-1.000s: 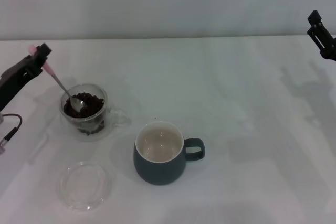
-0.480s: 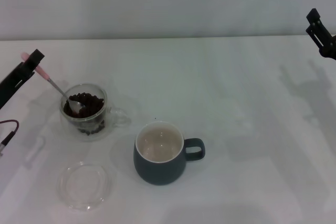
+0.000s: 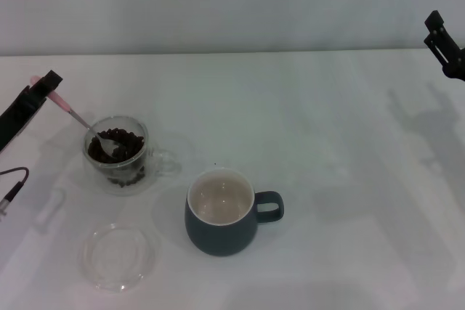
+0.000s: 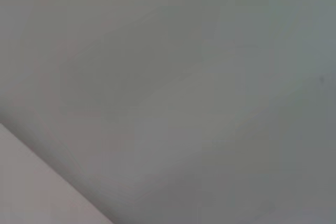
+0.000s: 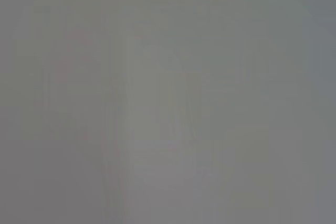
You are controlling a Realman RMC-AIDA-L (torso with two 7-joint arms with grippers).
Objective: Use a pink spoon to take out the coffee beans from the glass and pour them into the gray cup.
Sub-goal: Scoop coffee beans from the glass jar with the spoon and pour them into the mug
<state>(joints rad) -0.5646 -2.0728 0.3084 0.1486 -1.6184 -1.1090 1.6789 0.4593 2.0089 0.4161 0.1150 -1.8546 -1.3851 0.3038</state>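
Observation:
In the head view my left gripper (image 3: 45,86) is at the far left, shut on the pale pink handle of the pink spoon (image 3: 76,117). The spoon slants down to the right, and its metal bowl rests among the coffee beans (image 3: 120,143) in the glass (image 3: 118,156). The gray cup (image 3: 221,214) stands in front and to the right of the glass, its cream inside holding no beans, its handle pointing right. My right gripper (image 3: 445,47) is parked at the far right, well above the table. Both wrist views show only plain grey surface.
A flat clear round glass dish (image 3: 118,255) lies on the white table (image 3: 327,143), in front of the glass and left of the gray cup. A dark cable (image 3: 11,183) hangs at the left edge.
My left gripper has drawn back to the left, tilting the spoon flatter; its bowl stays in the beans. The right arm has not moved.

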